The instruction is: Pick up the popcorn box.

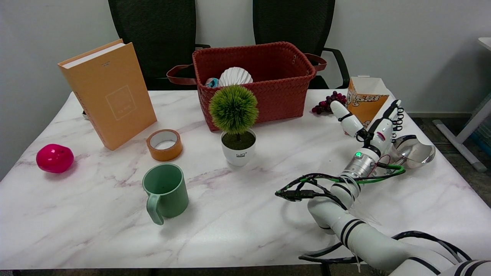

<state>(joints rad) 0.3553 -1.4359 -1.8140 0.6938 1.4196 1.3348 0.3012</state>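
Right, tabletop (245, 214) is white marble, w/ a wide bare stretch across the near middle and near left, so plenty of room there. Red woven basket (268, 76) sits at the far edge, centre, a white pleated thing and a small ball inside. Big orange book (109, 92) stands upright far left, tilted back a bit. My right arm comes in from the near right corner, cables looped over the tabletop beside it.

Popcorn box (364, 97) stands upright at the far right, close to both the far edge and the right edge, so tight on those sides. My right hand (374, 128) is just in front of it, fingers (345, 117) spread apart and holding nothing; thumb side reaches toward the box's near left, other fingers up along its right. Can't tell if any fingertip touches the box yet.

Green mug (167, 191) near centre-left, handle toward the near edge. Potted plant (236, 126) in a white pot, centre, just in front of the basket. Silver scoop (416, 153) lies right of my wrist, near the right edge. Pink ball (55, 158) close to the left edge. Tape roll (164, 144) flat betw. book and plant. Dark grapes (328, 103) betw. basket and box, just left of my fingers.
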